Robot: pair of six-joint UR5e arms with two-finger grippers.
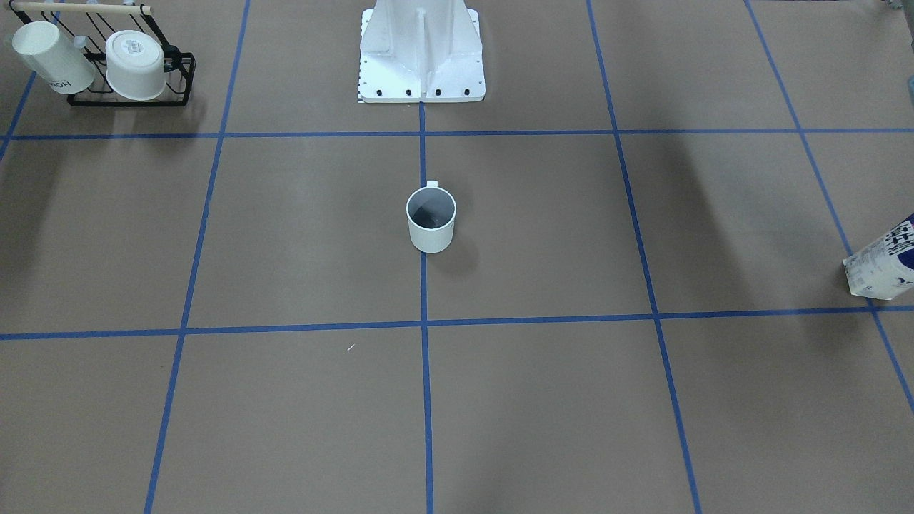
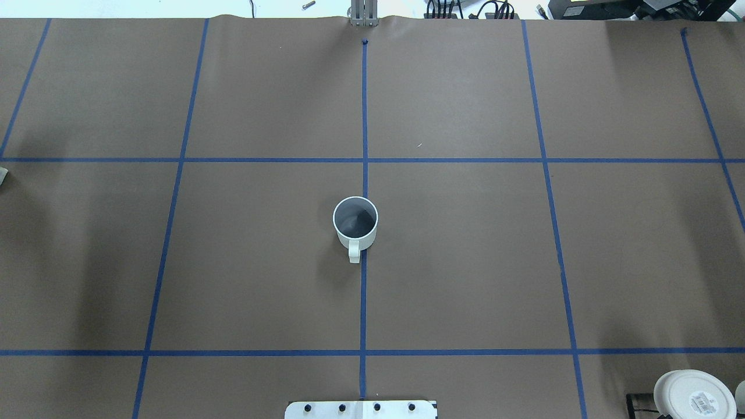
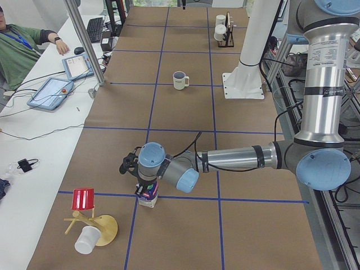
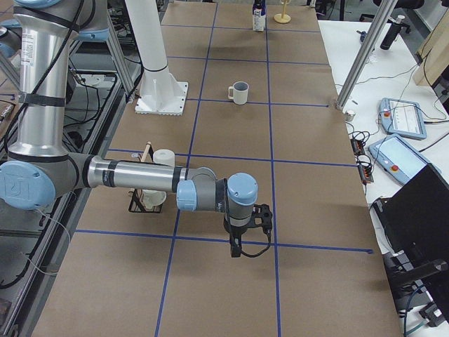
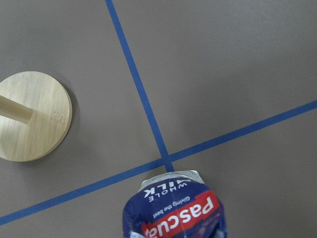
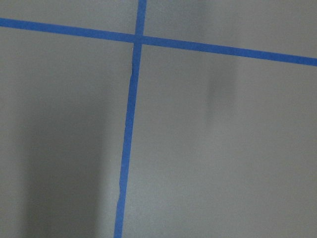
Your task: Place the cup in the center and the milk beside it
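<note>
The cup point(image 1: 430, 218) stands upright on the middle blue tape line point(image 2: 364, 291) at the table's center, handle toward the robot base; it also shows in the overhead view point(image 2: 355, 224). The milk point(image 3: 148, 195) stands at the table's left end on a tape crossing, far from the cup. It also shows at the right edge of the front view point(image 1: 882, 260) and in the left wrist view point(image 5: 176, 210). My left gripper point(image 3: 147, 185) points down right over the carton's top; I cannot tell whether it is open or shut. My right gripper point(image 4: 240, 249) hangs over bare table; its state cannot be told.
A black rack point(image 1: 132, 68) with two wider white cups stands by the robot's right. A wooden stand point(image 3: 84, 216) with a red cup and a white cup is beside the milk; its disc base shows in the left wrist view point(image 5: 32, 116). The white robot base point(image 1: 421, 53) is behind the cup.
</note>
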